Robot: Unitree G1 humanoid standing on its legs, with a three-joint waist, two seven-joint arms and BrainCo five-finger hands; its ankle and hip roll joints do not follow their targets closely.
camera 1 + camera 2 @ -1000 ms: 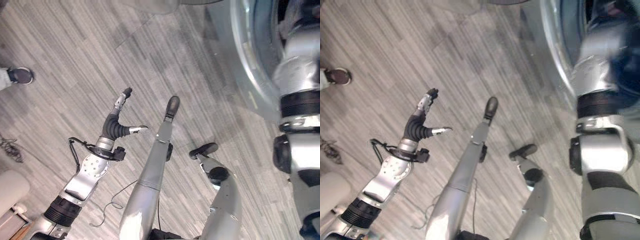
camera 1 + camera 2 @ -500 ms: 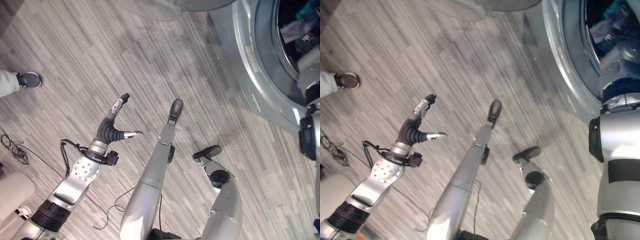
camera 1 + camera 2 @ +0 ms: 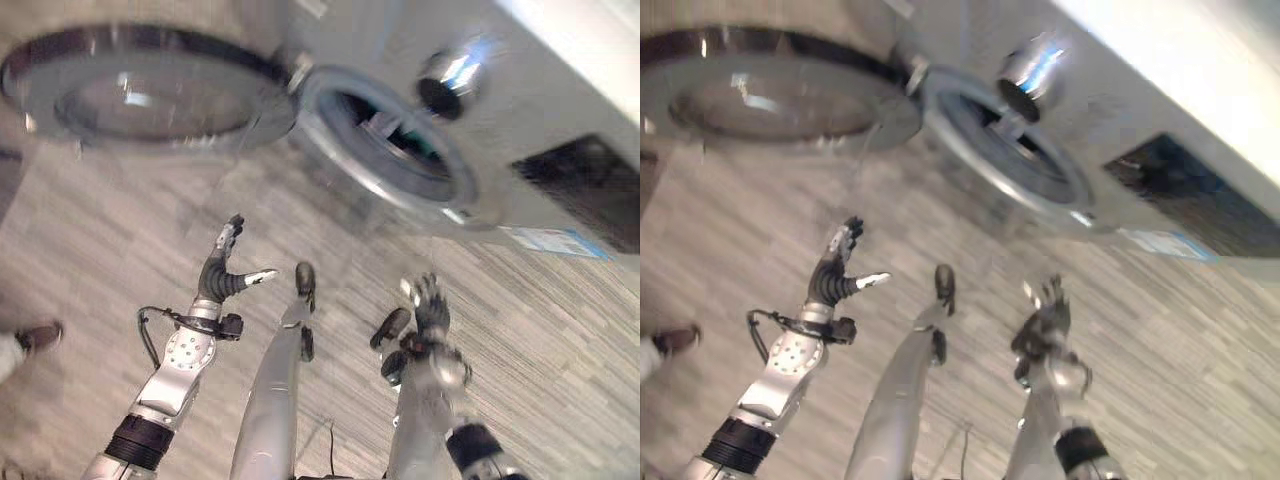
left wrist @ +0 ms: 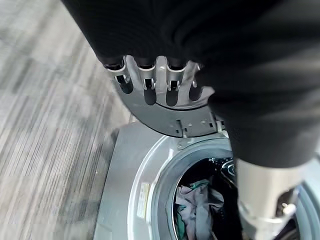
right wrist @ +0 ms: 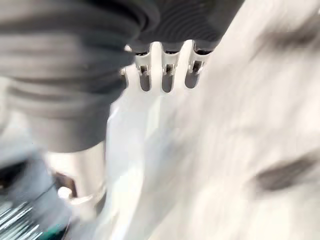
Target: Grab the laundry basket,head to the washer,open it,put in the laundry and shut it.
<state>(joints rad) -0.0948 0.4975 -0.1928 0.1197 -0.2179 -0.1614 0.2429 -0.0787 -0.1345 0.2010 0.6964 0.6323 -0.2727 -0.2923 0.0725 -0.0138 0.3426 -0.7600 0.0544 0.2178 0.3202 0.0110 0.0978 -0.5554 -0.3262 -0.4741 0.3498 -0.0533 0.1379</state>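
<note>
While the washer (image 3: 420, 130) door (image 3: 140, 90) stands open with laundry (image 4: 197, 205) inside, left hand (image 3: 228, 265) and right hand (image 3: 428, 300) hang empty, fingers relaxed.

— What is seen toward twelve o'clock?
— The washer (image 3: 500, 130) is seen with its door (image 3: 140, 90) swung open toward ten o'clock; clothes (image 3: 405, 140) are glimpsed inside the drum.

— And the hands?
— The left hand (image 3: 222, 262) is held above the floor (image 3: 90, 240) with fingers spread. The right hand (image 3: 428, 300) is raised at five o'clock, fingers relaxed. A shoe (image 3: 38, 336) is noted at eight o'clock.
</note>
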